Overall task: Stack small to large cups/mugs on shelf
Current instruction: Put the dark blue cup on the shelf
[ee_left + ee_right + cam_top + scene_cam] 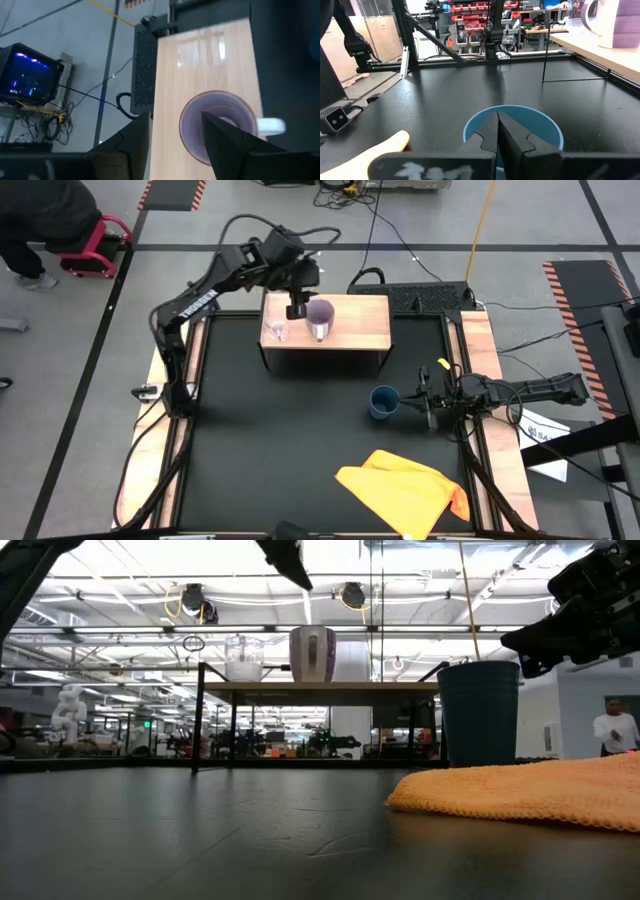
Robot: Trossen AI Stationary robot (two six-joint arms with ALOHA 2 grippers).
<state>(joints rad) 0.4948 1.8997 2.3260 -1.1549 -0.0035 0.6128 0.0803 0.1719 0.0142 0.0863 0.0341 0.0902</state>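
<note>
The light purple mug (320,318) and the tiny clear glass (277,332) stand upright on the shelf's wooden top (360,325); both also show in the low view, the mug (312,653) and the glass (243,657). My left gripper (298,308) is open above the mug (217,125) and touches nothing. The dark blue cup (383,402) stands upright on the black table, right of centre. My right gripper (407,400) is shut, level, just right of the cup's rim (512,112). My right gripper's shut fingertips (497,122) stand at the blue cup's rim on the side toward the table's right edge, coming in level from the right. I cannot tell whether they touch it.
An orange cloth (405,490) lies near the table's front edge, right of centre. Pale wooden rails (480,340) run along both table sides. A black device (420,295) sits behind the shelf. A person (40,225) is on the floor at the far left.
</note>
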